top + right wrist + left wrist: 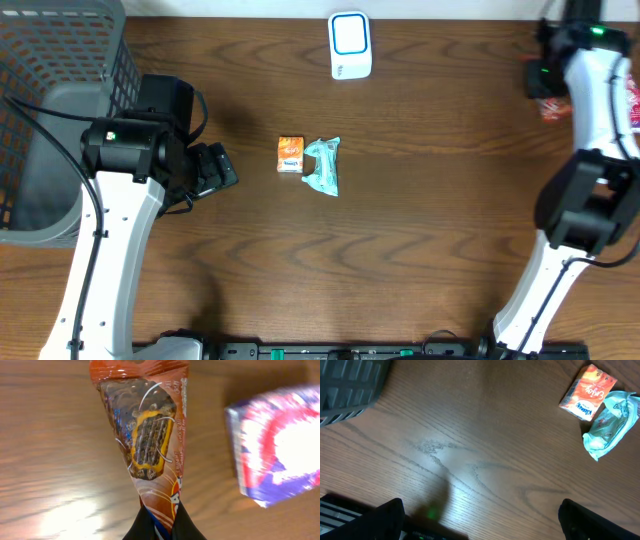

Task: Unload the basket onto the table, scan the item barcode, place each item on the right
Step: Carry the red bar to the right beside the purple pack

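My right gripper (160, 522) is shut on the lower end of a brown-red snack packet (145, 430) with a chocolate biscuit pictured on it. In the overhead view that gripper (545, 88) is at the far right back of the table, with the packet (553, 108) showing just below it. A white scanner with a blue-rimmed face (350, 45) stands at the back centre. My left gripper (485, 525) is open over bare wood, its dark fingers (387, 520) wide apart and nothing between them. In the overhead view it (215, 170) sits left of centre.
An orange tissue pack (290, 155) and a teal packet (323, 166) lie side by side mid-table; both also show in the left wrist view, the orange pack (587, 392) and the teal packet (609, 425). A grey mesh basket (60, 60) fills the back left corner. A red, white and blue box (280, 450) lies right of the held packet.
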Motion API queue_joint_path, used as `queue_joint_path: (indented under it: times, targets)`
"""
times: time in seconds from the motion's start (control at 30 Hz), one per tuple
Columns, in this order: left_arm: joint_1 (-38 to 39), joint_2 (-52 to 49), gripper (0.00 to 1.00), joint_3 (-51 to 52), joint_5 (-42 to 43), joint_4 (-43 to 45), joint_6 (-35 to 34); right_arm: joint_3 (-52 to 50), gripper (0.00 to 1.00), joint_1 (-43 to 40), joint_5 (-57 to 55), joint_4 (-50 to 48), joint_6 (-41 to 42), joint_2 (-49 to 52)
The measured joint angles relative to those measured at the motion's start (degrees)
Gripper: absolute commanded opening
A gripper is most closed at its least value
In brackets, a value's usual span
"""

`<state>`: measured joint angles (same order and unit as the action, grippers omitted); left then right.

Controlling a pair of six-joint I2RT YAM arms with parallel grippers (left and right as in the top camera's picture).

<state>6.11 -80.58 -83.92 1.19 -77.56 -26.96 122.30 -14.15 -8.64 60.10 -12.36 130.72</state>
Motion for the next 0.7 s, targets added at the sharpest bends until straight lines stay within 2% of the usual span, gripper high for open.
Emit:
queue_joint_path:
  times: [0.23,0.5,0.7]
  targets:
    - [0.0,0.0,0.98,0.0,0.0,0.0,0.0,-2.1,0.01,-8.4,4.2,-2.3,-1.5,0.0]
    - [0.0,0.0,0.98,0.0,0.0,0.0,0.0,-7.1,0.01,-9.4,7.4,-9.5,-1.7,0.0]
    - [0.0,0.0,0.98,0.0,0.0,0.0,0.0,-13.4,0.01,-9.4,5.1,-16.3,-0.2,0.1]
